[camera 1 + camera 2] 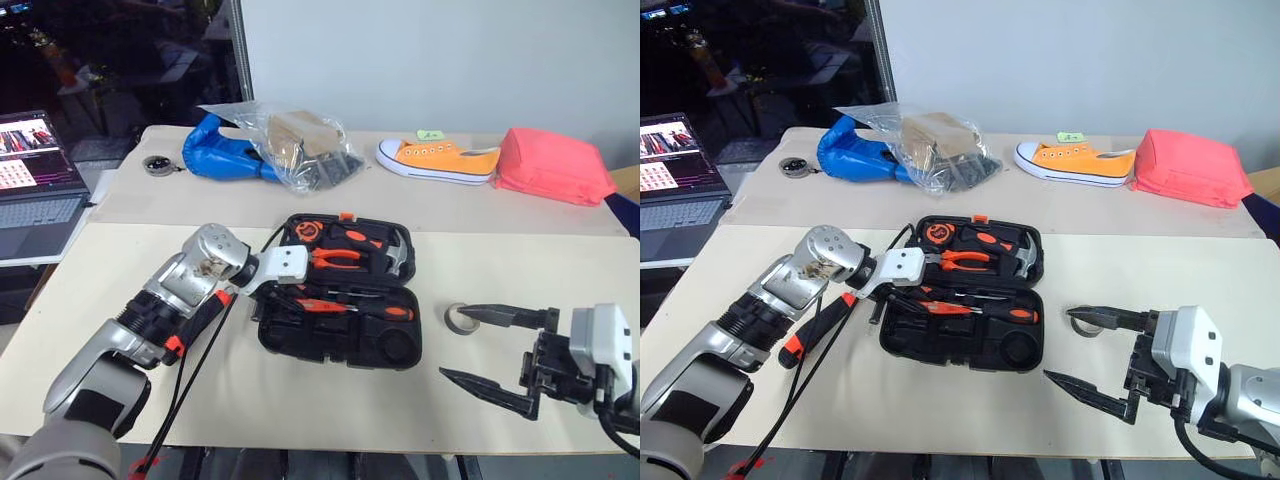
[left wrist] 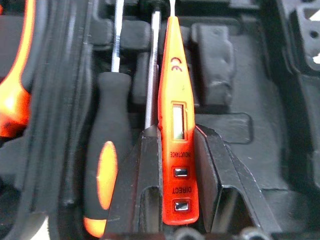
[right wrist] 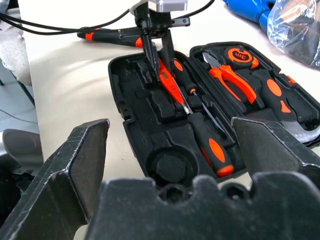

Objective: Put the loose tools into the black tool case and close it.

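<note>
The black tool case lies open in the middle of the table. Its far half holds pliers, a hammer and a tape measure. My left gripper points down into the near half, shut on an orange tester screwdriver whose shaft lies along a recess. Beside it in the case rests a black-and-orange screwdriver. Another loose screwdriver lies on the table left of the case, partly under my left arm. My right gripper hovers open to the right of the case, holding nothing.
A grey tape roll sits just beyond my right gripper. Along the back stand a plastic bag, a blue bundle, an orange shoe and a pink pouch. A laptop is at the far left.
</note>
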